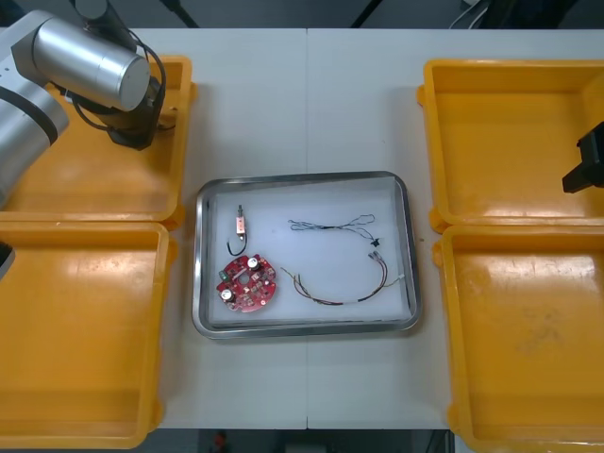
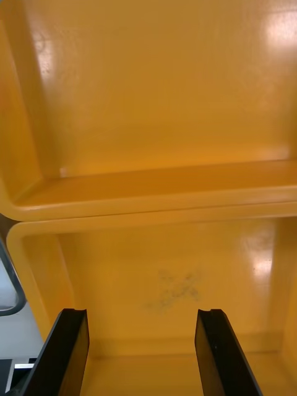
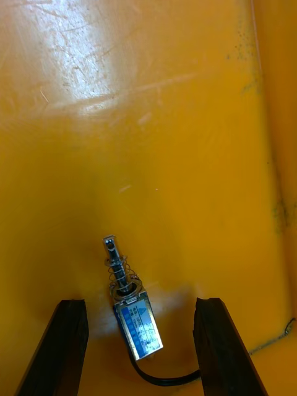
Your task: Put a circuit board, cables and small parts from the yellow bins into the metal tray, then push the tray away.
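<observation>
The small metal part's (image 3: 135, 312) black cable (image 3: 166, 378) runs behind the left claw's (image 3: 141, 303) right-hand finger.

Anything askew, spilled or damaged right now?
Nothing stands out. The metal tray sits square with circuit board and cables inside. Left hand is open above a small metal part in a yellow bin; right hand, open, over the right bins.

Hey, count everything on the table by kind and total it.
Yellow bins: 4
Metal tray: 1
Red circuit board: 1
Cables: 2, both in the tray
Small metal parts: 2, one in the tray, one in a left bin between the left gripper's open fingers
Total: 10; right gripper hovers over the right bins.
</observation>
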You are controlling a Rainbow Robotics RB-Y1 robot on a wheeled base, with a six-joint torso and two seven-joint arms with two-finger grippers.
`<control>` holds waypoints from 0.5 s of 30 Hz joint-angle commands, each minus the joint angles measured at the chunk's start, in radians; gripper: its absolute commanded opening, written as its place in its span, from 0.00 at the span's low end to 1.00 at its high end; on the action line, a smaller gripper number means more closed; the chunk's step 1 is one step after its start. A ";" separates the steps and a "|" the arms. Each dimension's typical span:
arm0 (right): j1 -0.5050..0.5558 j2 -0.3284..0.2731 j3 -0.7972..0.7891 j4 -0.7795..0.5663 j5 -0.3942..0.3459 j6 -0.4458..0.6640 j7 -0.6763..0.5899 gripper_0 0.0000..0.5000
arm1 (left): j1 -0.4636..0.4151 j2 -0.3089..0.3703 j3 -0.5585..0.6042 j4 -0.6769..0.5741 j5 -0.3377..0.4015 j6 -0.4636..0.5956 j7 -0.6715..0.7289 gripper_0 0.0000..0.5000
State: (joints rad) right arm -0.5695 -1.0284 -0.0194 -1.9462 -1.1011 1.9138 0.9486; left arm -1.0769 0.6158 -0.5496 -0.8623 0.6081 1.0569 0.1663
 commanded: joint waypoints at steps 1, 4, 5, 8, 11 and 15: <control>0.080 -0.036 -0.054 -0.066 0.030 0.006 -0.001 1.00 | -0.054 -0.013 -0.010 -0.001 0.030 -0.009 -0.082 1.00; 0.132 -0.036 -0.073 -0.088 0.029 0.006 0.007 1.00 | -0.054 -0.013 -0.010 -0.001 0.041 -0.009 -0.090 1.00; 0.152 -0.035 -0.079 -0.096 0.030 -0.001 0.010 1.00 | -0.054 -0.013 -0.010 -0.001 0.041 -0.009 -0.091 1.00; 0.198 -0.035 -0.086 -0.119 0.040 -0.027 0.019 1.00 | -0.052 -0.013 -0.010 0.011 0.039 -0.008 -0.102 1.00; 0.234 -0.035 -0.088 -0.134 0.057 -0.053 0.030 1.00 | -0.052 -0.013 -0.010 0.026 0.036 -0.008 -0.114 1.00; 0.261 -0.030 -0.088 -0.142 0.066 -0.087 0.048 1.00 | -0.052 -0.013 -0.010 0.042 0.036 -0.008 -0.136 0.97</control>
State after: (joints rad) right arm -0.3356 -1.0284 -0.0752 -2.0604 -1.0478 1.8482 0.9508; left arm -1.0860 0.6153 -0.5509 -0.8391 0.6402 1.0563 0.1137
